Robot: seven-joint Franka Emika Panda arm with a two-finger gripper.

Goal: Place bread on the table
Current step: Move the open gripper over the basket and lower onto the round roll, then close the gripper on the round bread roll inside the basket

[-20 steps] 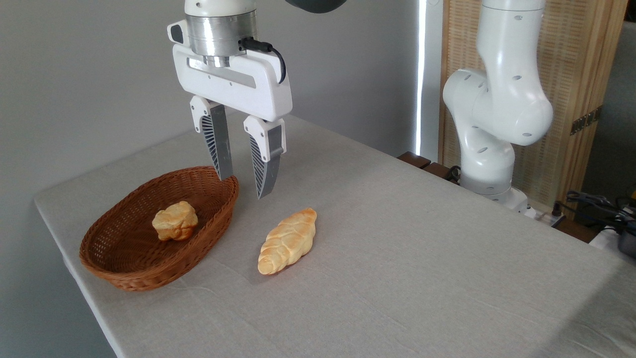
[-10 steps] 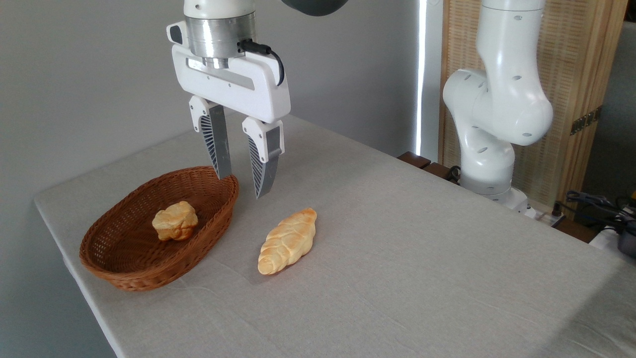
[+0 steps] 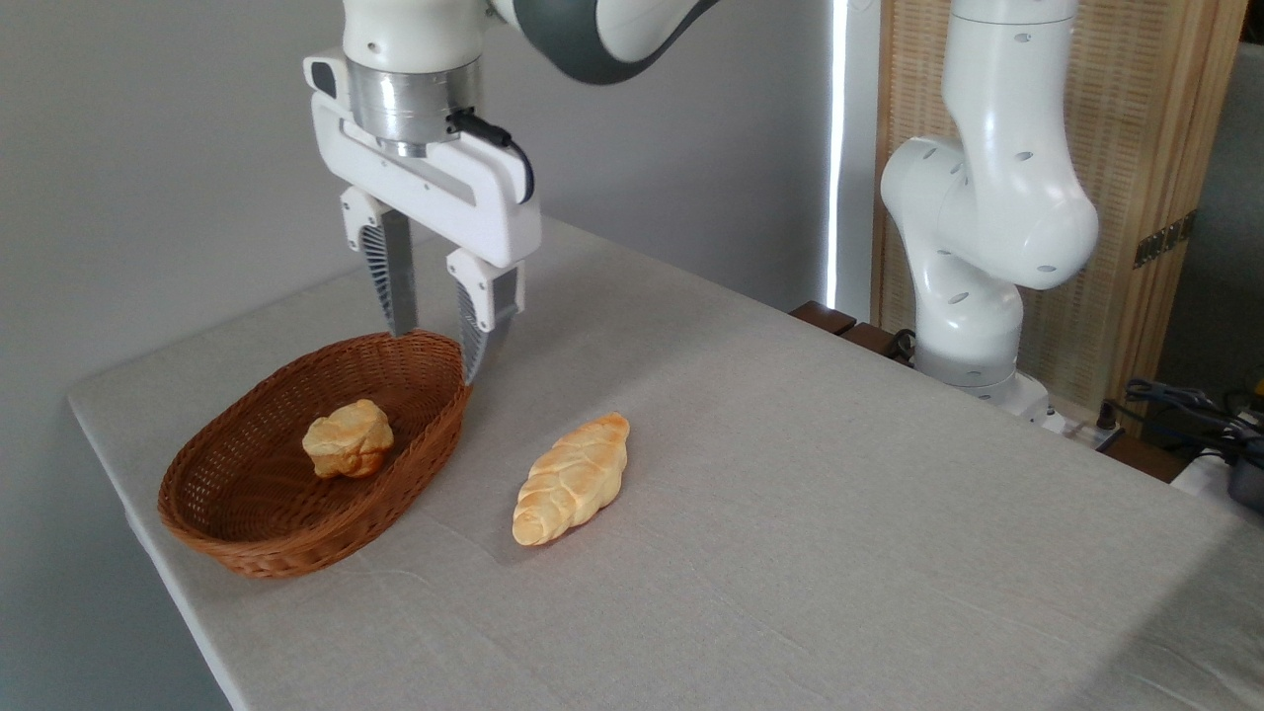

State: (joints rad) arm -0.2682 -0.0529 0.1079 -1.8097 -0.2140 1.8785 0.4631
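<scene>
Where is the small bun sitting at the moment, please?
The small bun lies inside the wicker basket at the left of the table, left of the braided loaf and below the open gripper.

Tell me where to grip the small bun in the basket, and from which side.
Grip the bread across its lumpy middle, probably from straight above: the basket walls block a sideways approach. The open gripper hangs over the far rim.

basket rim [image 3: 434, 341] under claw [image 3: 439, 355], loaf [image 3: 571, 479] nr
</scene>
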